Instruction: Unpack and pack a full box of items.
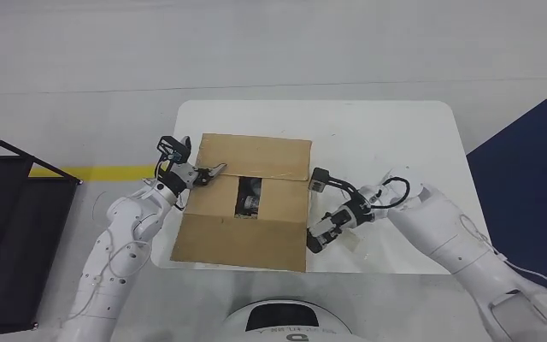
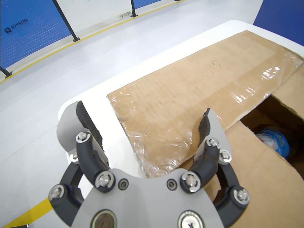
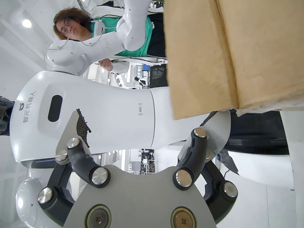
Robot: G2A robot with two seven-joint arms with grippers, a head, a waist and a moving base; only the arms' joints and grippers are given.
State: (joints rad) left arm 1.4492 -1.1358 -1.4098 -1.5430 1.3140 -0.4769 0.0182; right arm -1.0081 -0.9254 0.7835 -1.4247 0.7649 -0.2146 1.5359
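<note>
White table (image 1: 385,137) — floor stripe (image 1: 102,173) (yellow).

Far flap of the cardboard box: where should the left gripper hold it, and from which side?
Probably its free left corner, approached from the box's left end. The far flap is a thin flat sheet, and that corner lies between the open left gripper's fingers.

Lighting bright, even, overhead. Ceiling lamps (image 3: 26,23) show as blown-out white spots. Glare streaks the clear tape (image 2: 263,81) on the box flap (image 2: 190,77); the box opening (image 2: 273,117) lies in shadow. Wrist views bow straight lines at their edges.
</note>
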